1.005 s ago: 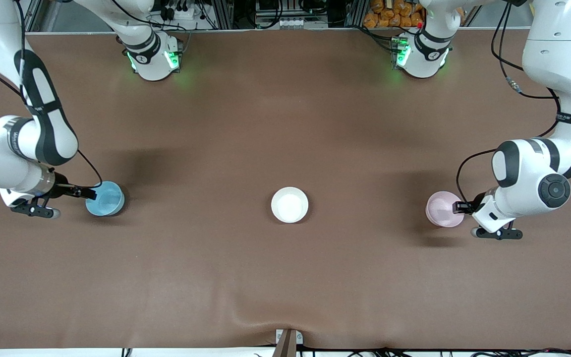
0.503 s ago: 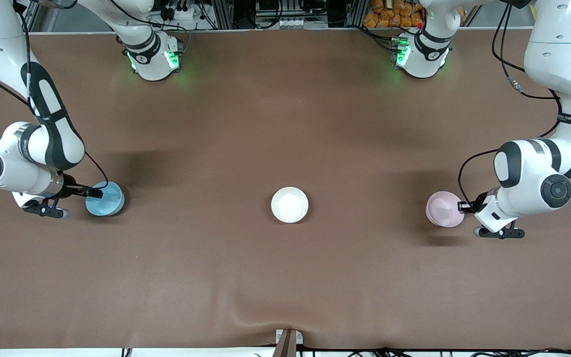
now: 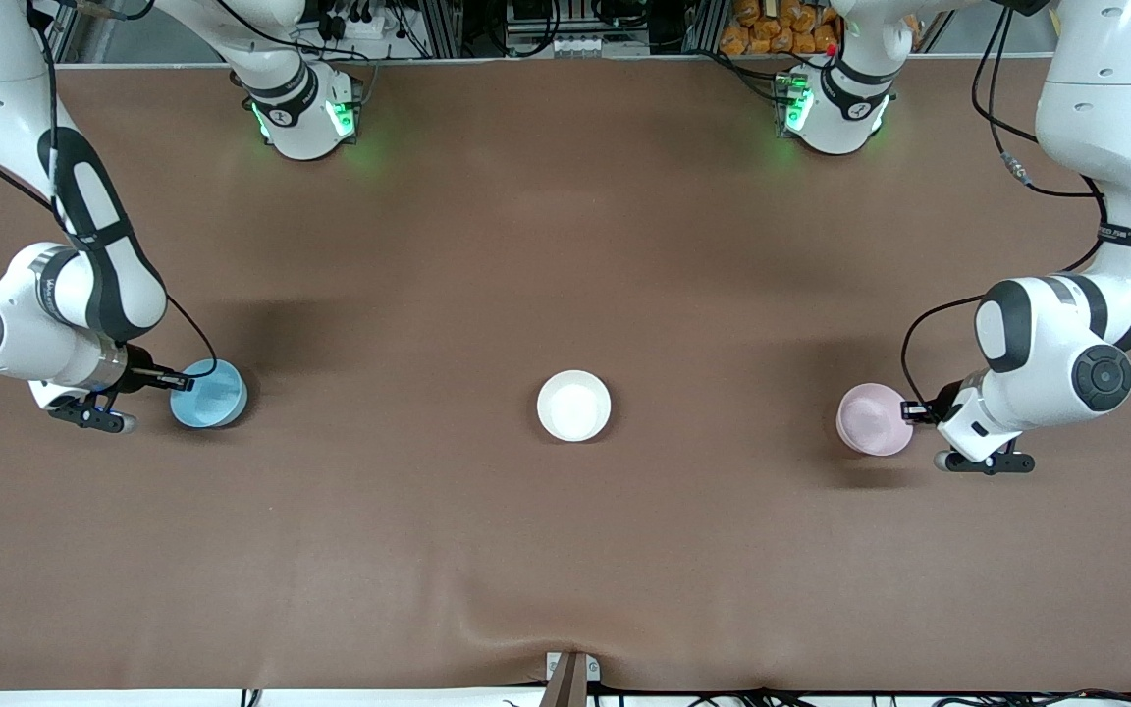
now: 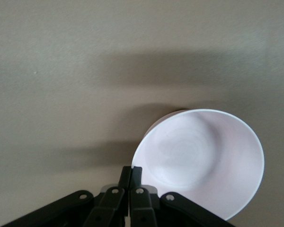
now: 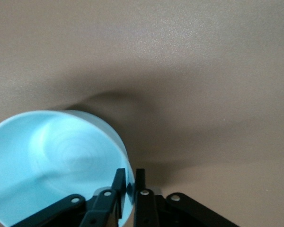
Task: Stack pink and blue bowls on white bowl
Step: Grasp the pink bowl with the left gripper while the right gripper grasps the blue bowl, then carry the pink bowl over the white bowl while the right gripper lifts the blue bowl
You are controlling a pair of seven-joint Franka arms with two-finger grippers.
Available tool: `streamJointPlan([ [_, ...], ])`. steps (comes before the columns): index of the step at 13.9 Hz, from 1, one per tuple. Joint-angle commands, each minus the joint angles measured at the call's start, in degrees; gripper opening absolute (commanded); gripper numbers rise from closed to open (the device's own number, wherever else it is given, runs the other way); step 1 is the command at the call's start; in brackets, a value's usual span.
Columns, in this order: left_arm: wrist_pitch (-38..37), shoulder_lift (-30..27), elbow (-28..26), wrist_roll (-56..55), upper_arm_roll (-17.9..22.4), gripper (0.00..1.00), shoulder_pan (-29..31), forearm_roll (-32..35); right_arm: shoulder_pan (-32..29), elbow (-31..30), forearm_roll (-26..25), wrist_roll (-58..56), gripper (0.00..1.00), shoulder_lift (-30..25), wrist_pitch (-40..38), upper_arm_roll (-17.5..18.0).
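Note:
The pale pink bowl [image 3: 870, 420] is at the left arm's end of the table. My left gripper [image 3: 911, 410] is shut on its rim, and the bowl looks slightly tilted. The left wrist view shows the pink bowl [image 4: 203, 161] with the gripper [image 4: 131, 168] pinching its edge. The sky-blue bowl [image 3: 210, 395] is at the right arm's end. My right gripper [image 3: 178, 378] is closing on its rim. The right wrist view shows the blue bowl [image 5: 52, 161] with its wall between the gripper's [image 5: 129, 174] fingers. The white bowl [image 3: 573, 405] stands alone at the table's middle.
The brown table cover [image 3: 565, 550] has a soft fold near its front edge. The arm bases [image 3: 305, 113] stand along the edge farthest from the front camera.
The right arm's elbow and wrist shifted toward the blue bowl while its gripper came down onto the rim. The pink bowl moved slightly toward the white bowl in the left gripper and tilted.

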Motion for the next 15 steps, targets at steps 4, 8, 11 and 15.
streamJointPlan([
  [4,-7.6,-2.4,5.5,-5.4,-7.2,0.0,-0.3,-6.1,-2.5,-0.9,1.1,-2.0,0.0,-6.3,-3.0,0.9],
  [8,-9.1,-1.9,9.6,-14.6,-12.2,0.0,-2.5,-6.1,-2.6,-0.4,1.1,-2.4,0.0,-11.0,-6.6,0.8],
  [11,-9.1,-1.7,11.2,-19.2,-12.2,0.0,-6.6,-6.1,-2.4,-0.3,1.2,-2.1,0.0,-14.0,-9.3,1.0],
  [15,-9.2,0.0,14.5,-25.4,-12.2,0.0,-12.6,-6.1,-1.8,1.8,5.8,-1.2,0.0,-17.5,-17.8,1.2],
])
